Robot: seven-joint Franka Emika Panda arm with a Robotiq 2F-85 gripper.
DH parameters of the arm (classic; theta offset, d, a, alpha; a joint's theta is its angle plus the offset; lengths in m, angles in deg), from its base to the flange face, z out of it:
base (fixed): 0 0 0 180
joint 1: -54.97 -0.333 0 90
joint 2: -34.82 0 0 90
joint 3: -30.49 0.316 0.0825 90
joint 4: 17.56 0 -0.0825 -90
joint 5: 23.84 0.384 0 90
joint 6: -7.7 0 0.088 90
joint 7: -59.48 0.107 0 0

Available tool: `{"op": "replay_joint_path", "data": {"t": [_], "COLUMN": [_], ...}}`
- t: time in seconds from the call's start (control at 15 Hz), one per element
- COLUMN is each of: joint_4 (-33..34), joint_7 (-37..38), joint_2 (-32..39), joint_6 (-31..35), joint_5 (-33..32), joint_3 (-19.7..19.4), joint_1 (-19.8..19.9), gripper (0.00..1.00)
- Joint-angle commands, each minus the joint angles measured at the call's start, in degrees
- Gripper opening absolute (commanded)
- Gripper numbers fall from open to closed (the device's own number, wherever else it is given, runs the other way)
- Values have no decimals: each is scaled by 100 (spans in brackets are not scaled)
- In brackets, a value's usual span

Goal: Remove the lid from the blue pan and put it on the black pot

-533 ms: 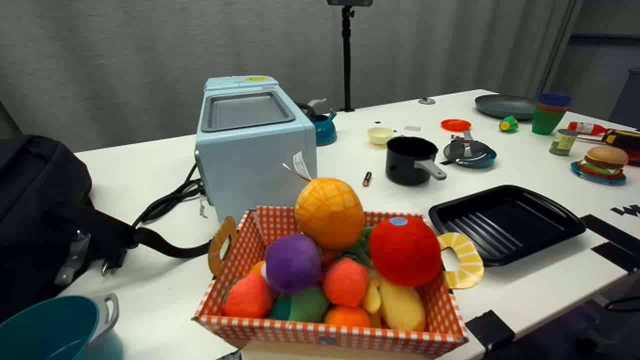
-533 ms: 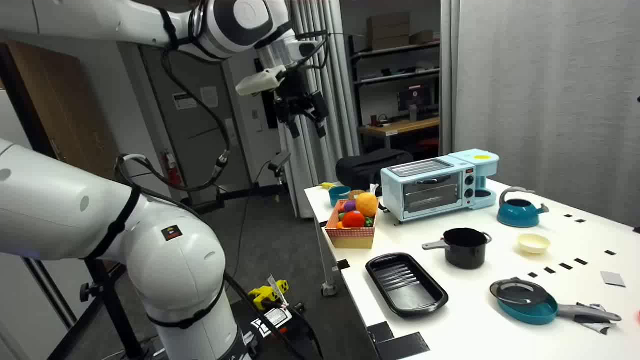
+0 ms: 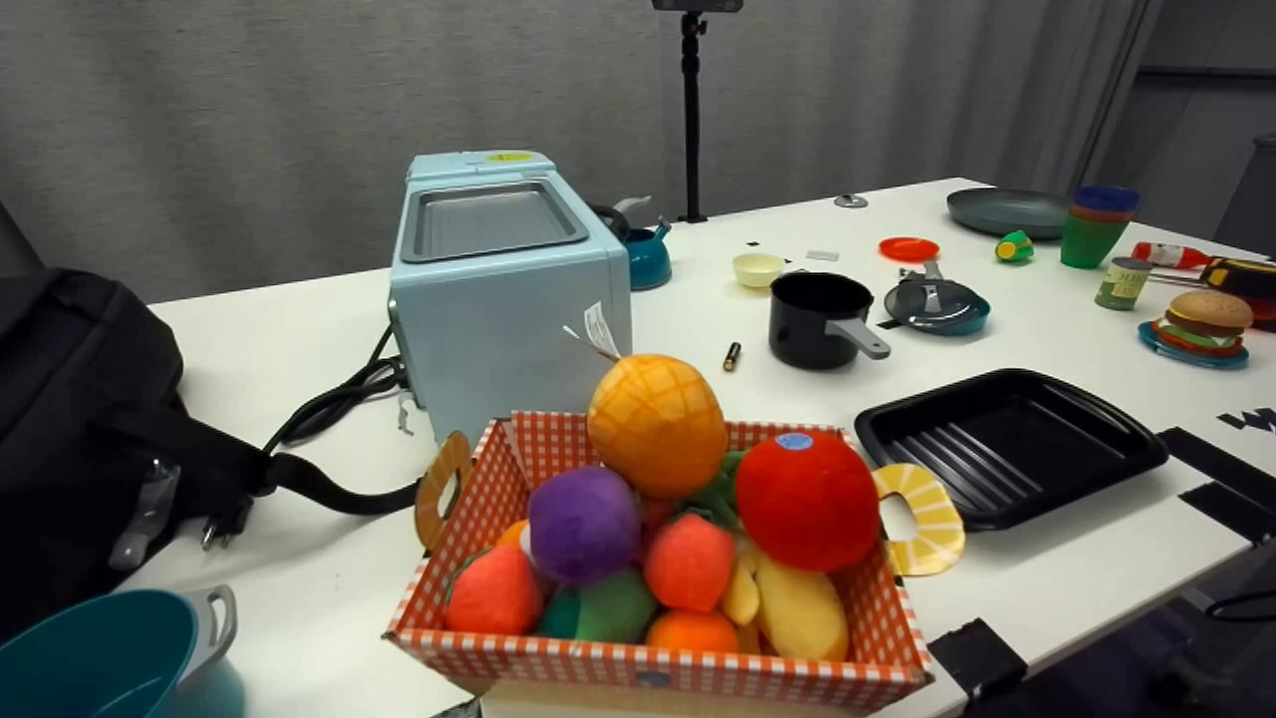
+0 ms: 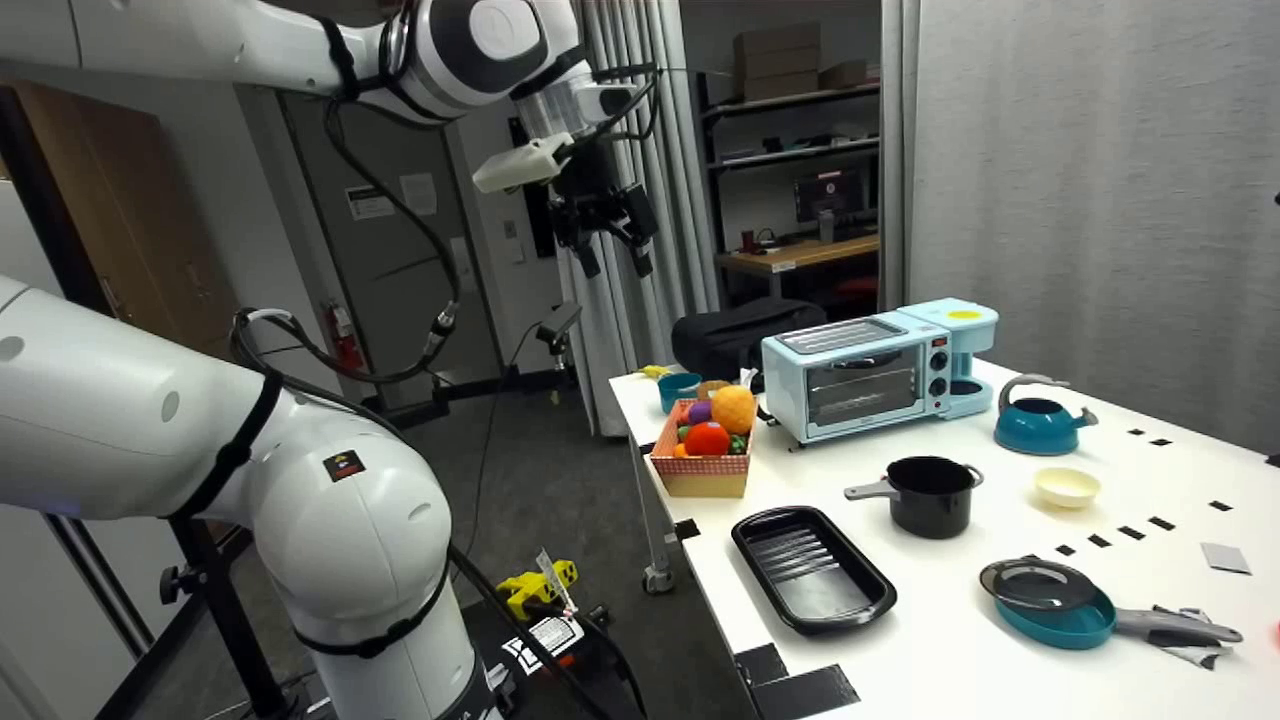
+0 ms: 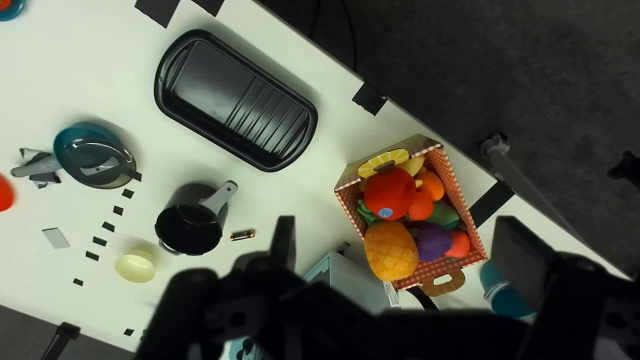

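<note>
While the lid [image 4: 1040, 583], a smoky, see-through disc with a grey grip, lies off-centre on the blue pan [image 4: 1075, 630], overhanging the rim on the side away from the pan's handle, the pincer [image 4: 616, 262] hangs well above the counter [image 4: 980, 670], released, its dark, blocky jaws wide apart. Shallow, round and smooth, the pan shows a teal crescent beside the lid in the wrist view. Near it stands the black pot [image 4: 930, 515], deep and cylindrical, with a grey side handle. Closer to the counter's edge lies a glossy black tray [image 4: 832, 600], rectangular with rounded corners, ribbed across one half. A smooth cream bowl [image 4: 1067, 487] sits near the pot. A basket [image 3: 558, 658] with red-and-white checked walls holds plush-looking fruit [image 3: 658, 426], mostly rounded, one piece grid-patterned; just beside the basket stands a boxy pale-blue appliance [image 3: 518, 329], a shallow grey tray [image 3: 498, 221] on top.
</note>
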Motion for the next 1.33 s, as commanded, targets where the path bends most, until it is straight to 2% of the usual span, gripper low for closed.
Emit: {"op": "replay_joint_path", "data": {"t": [0.0, 0.4, 0.47, 0.73, 1.0, 1.27], "joint_4": [12, 29, -163, -315, -515, -853], "joint_7": [3, 25, 39, 4, 26, 203], "joint_2": [5, 16, 116, 272, 382, 557], "joint_6": [-10, -63, 208, 167, 255, 784], "joint_5": [-2, -1, 35, -76, -444, -1006], "joint_3": [-1, 4, 28, -105, -308, -475], "joint_1": [-1, 5, 7, 152, 516, 1024], "gripper": [100, 100, 100, 100, 100, 100]}}
